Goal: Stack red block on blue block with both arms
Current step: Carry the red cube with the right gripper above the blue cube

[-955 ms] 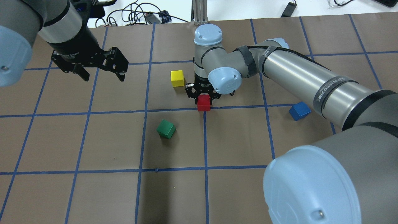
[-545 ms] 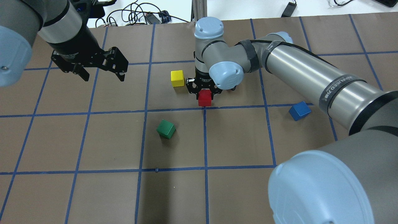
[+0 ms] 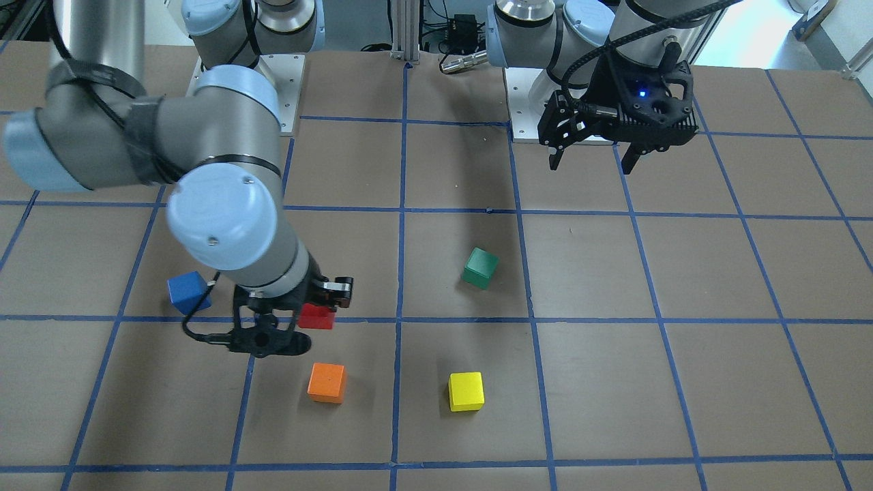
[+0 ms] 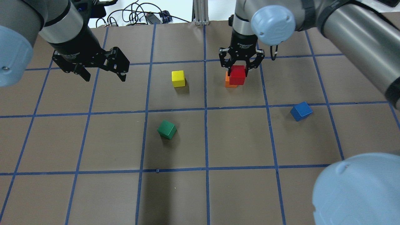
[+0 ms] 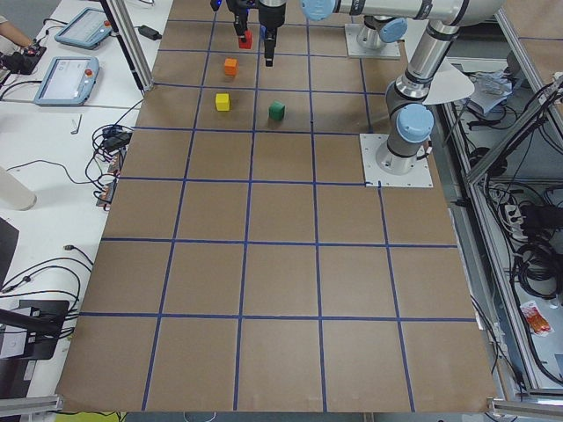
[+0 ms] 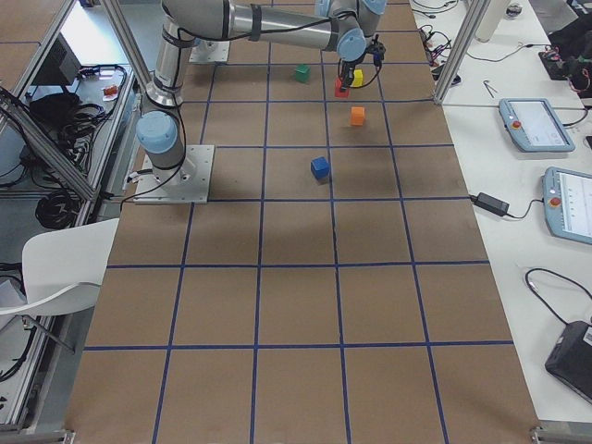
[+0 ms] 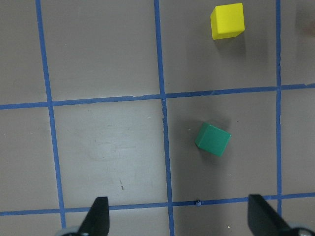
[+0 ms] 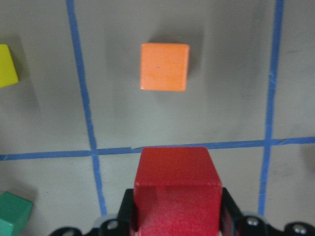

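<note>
My right gripper (image 4: 238, 71) is shut on the red block (image 4: 237, 75) and holds it above the table. In the overhead view the red block partly covers the orange cube. The right wrist view shows the red block (image 8: 175, 191) clamped between the jaws. It also shows in the front view (image 3: 316, 317). The blue block (image 4: 301, 111) lies alone on the table to the right and nearer the robot, on the left in the front view (image 3: 189, 292). My left gripper (image 4: 101, 74) is open and empty, hovering at the far left, well away from both blocks.
An orange cube (image 4: 228, 82) sits under and just past the held red block, seen clearly from the wrist (image 8: 164, 66). A yellow cube (image 4: 178, 78) and a green cube (image 4: 167, 129) lie mid-table. Cables lie beyond the far edge.
My right gripper has lifted the red block off the table and carried it away from the robot and to the right, over the orange cube. My left arm has not moved.
</note>
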Available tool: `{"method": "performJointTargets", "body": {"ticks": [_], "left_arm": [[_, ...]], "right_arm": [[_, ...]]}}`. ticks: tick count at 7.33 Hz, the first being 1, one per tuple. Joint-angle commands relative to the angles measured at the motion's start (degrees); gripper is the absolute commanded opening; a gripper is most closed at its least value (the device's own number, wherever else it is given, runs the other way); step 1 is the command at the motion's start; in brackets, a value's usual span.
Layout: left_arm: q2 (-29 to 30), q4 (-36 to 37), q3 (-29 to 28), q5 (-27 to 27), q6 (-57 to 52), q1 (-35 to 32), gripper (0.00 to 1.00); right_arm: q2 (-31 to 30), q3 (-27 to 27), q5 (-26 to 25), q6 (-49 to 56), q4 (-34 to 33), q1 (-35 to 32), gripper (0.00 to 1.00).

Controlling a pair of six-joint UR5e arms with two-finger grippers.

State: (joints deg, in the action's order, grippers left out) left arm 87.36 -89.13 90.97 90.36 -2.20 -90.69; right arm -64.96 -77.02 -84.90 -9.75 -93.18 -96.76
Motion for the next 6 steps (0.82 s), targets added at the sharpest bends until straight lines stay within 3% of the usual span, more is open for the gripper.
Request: {"method": "performJointTargets", "body": {"ticks": [1,4,6], "left_arm": [[0.0,0.0,0.0,0.0,-0.08,-0.01,1.0],[0.0,0.53,0.09,0.08,-0.08,-0.01,1.0],[0.0,0.53,0.09,0.08,-0.08,-0.01,1.0]], "right_arm": [[-4.1,-1.36,-0.36,11.46,4.67,7.69,0.0],[-8.33,-9.26,-0.36,29.91,2.84,16.04,0.0],[-8.95,-14.71,-4.03,36.97,-3.99,19.58,0.0]]}}
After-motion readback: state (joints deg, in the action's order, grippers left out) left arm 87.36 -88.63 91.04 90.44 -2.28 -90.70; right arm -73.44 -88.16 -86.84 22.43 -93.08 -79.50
